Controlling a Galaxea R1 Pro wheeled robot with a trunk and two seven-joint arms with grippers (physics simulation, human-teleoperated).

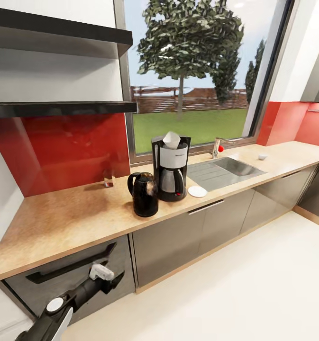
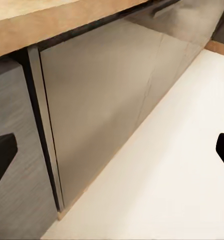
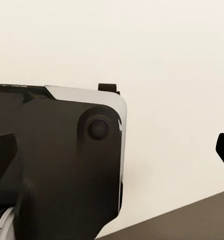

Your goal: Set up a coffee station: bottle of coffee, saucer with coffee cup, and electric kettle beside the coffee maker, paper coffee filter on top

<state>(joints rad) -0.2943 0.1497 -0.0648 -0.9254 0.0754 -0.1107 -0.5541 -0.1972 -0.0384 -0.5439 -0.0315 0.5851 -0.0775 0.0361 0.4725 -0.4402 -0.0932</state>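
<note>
Although filter (image 1: 171, 139), electric kettle (image 1: 144, 194) and saucer (image 1: 197, 191) attend the coffee maker (image 1: 171, 168), bottle of coffee (image 1: 108, 178) and cup (image 1: 262, 156) sit apart; left gripper (image 2: 112, 152) and right gripper (image 3: 112, 152) gape empty.

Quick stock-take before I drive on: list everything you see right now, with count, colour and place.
kitchen countertop: one, light wood, along the red wall
coffee maker: one, black and silver, on the countertop left of the sink
paper coffee filter: one, white, on top of the coffee maker
electric kettle: one, dark, left of the coffee maker
saucer: one, white, right of the coffee maker
bottle of coffee: one, small, brown, by the red wall
coffee cup: one, white, right of the sink
sink: one, steel, inset
kitchen shelf: two black slabs
left gripper: one, black, open, facing grey cabinets
right gripper: one, black, open
</note>
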